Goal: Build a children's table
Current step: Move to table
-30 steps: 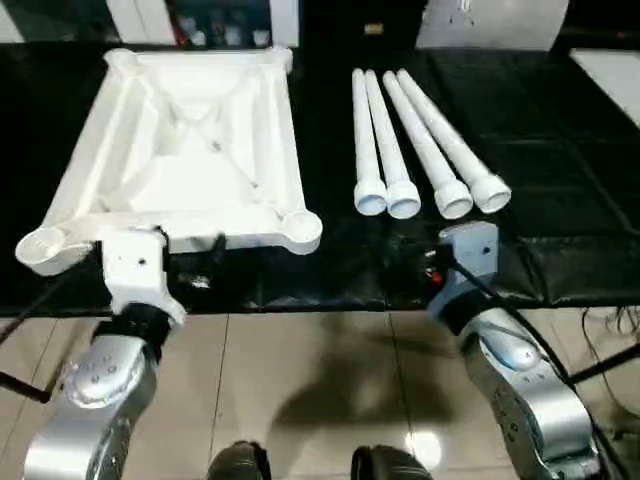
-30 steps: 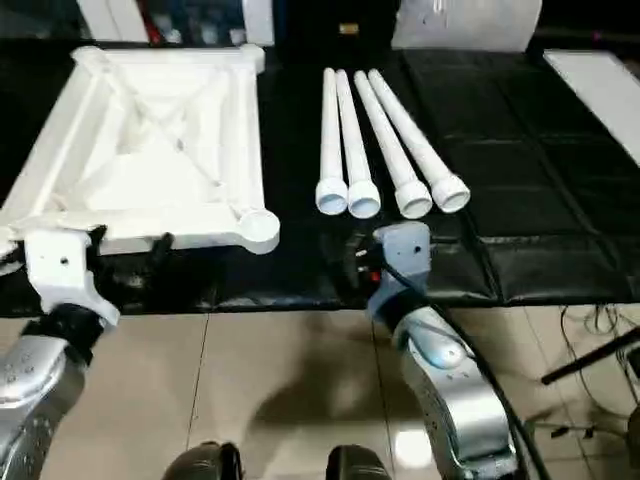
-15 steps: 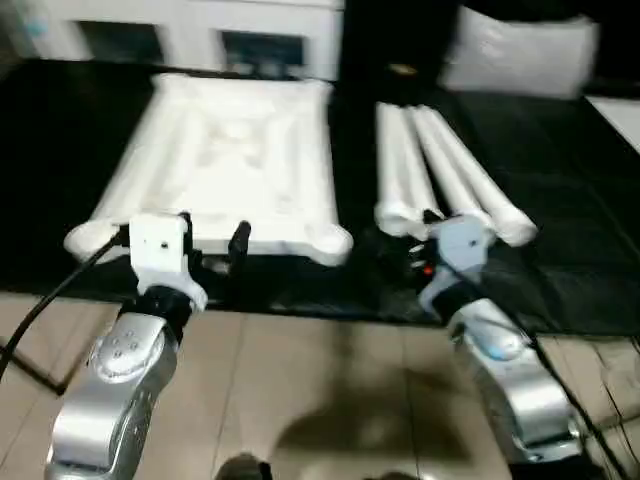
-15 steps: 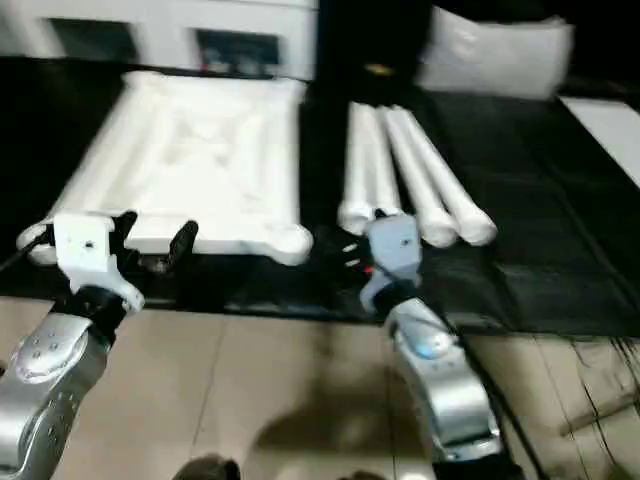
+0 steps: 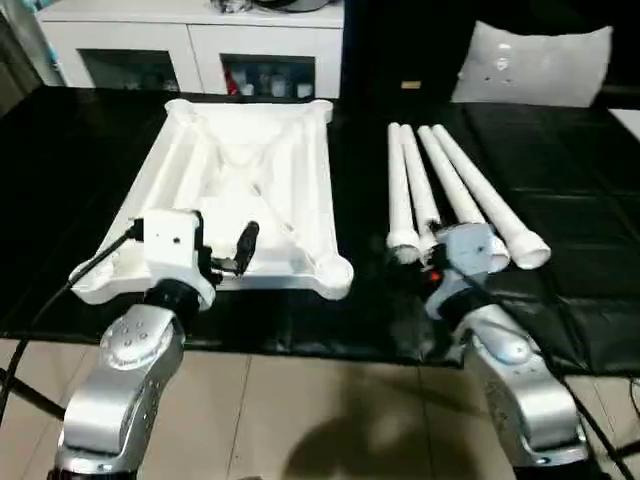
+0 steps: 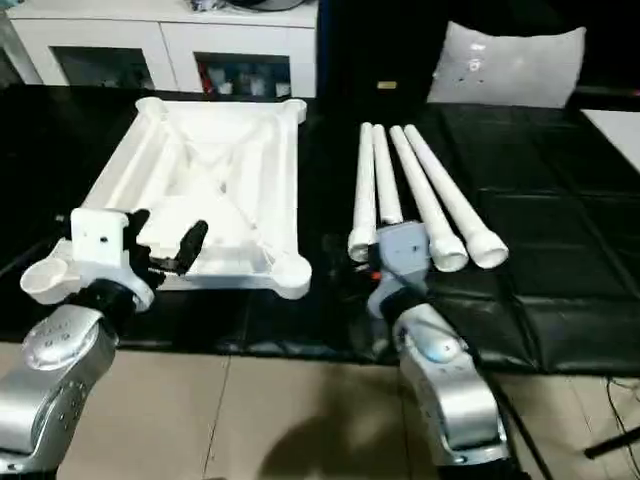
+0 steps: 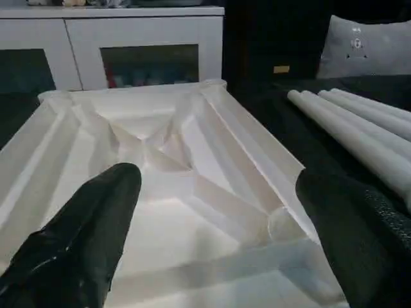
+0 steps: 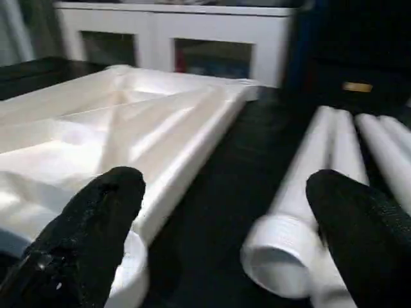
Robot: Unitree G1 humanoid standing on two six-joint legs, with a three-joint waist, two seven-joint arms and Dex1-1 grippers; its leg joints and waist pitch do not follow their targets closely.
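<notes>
The children's table lies in parts on the black workbench. Its white top rests upside down, ribs and round corner sockets up. Several white legs lie side by side to its right, wide ends toward me. My left gripper hovers open over the top's near edge; in the left wrist view its fingers frame the ribbed underside. My right gripper is open, just before the legs' near ends and beside the top's near right socket.
A white cabinet with glass doors stands behind the workbench. A pale cushion-like bag sits at the back right. Black sheet stretches to the right of the legs. Tiled floor lies below the workbench's near edge.
The head camera has tilted up, shifting the whole picture. Both arms have risen and come forward, the left over the top's near edge, the right up to the legs' ends. Both grippers stay open.
</notes>
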